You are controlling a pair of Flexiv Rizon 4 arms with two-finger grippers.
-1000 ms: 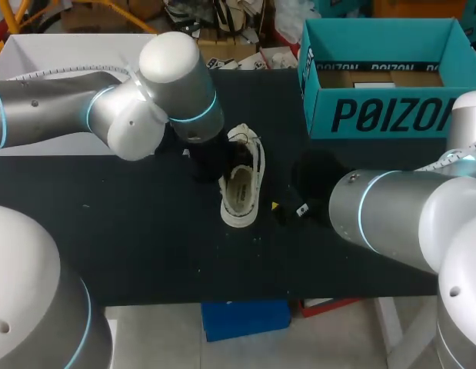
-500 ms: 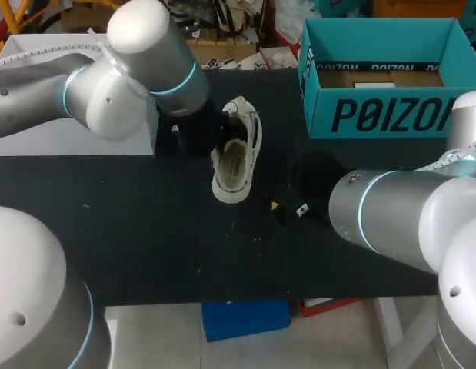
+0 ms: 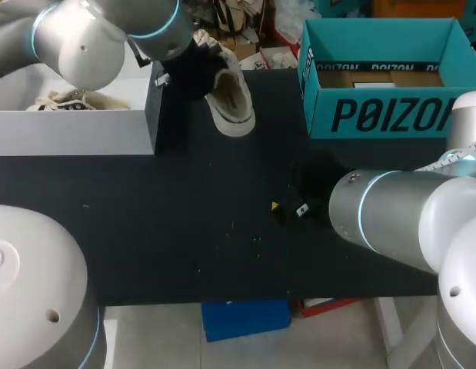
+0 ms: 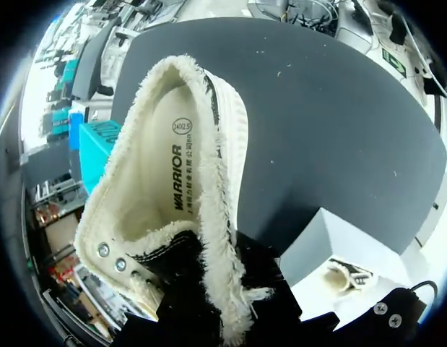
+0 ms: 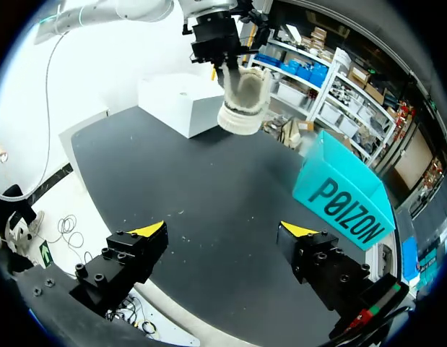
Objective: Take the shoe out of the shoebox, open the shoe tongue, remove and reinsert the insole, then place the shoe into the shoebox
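The shoe (image 3: 231, 104) hangs in the left pincer (image 3: 193, 71) above the far side of the table (image 3: 184, 223), between the left box (image 3: 68, 132) and the right box (image 3: 376, 115), just beside the left one. A second shoe (image 3: 64, 100) lies inside the left box. The right pincer (image 5: 223, 231) hovers over the table's near right.

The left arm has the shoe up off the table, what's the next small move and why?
Probably carry the shoe sideways over the white box before lowering. The left end effector holds it clear of the table, apparently beside the box's wall rather than above the opening. Another shoe lies inside.
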